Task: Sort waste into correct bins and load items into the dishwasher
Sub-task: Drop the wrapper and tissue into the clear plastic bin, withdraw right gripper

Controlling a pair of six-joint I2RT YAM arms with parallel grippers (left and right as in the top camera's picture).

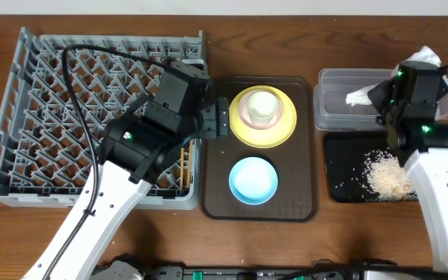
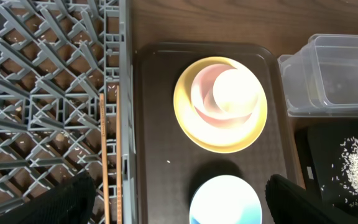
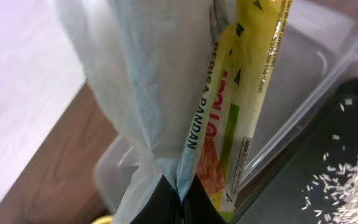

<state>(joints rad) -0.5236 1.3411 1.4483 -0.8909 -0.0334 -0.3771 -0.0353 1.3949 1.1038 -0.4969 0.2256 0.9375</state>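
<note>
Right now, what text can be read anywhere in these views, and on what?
"ERISA PANDAN": lengthwise on the packet, its start cut off.
Red letters beside it: partly hidden, unreadable.
Fine print on its yellow edge: too small to read.
No other text in any view.

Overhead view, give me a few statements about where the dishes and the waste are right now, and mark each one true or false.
1. The light blue bowl sits on the brown tray. True.
2. The rice scraps lie in the clear tub. False: they lie on the black tray.
3. The right fingers are shut on the packet and the white wrapper. True.
4. The yellow plate is loaded in the grey rack. False: it is on the brown tray, with the pinkish bowl and white cup stacked on it.
</note>
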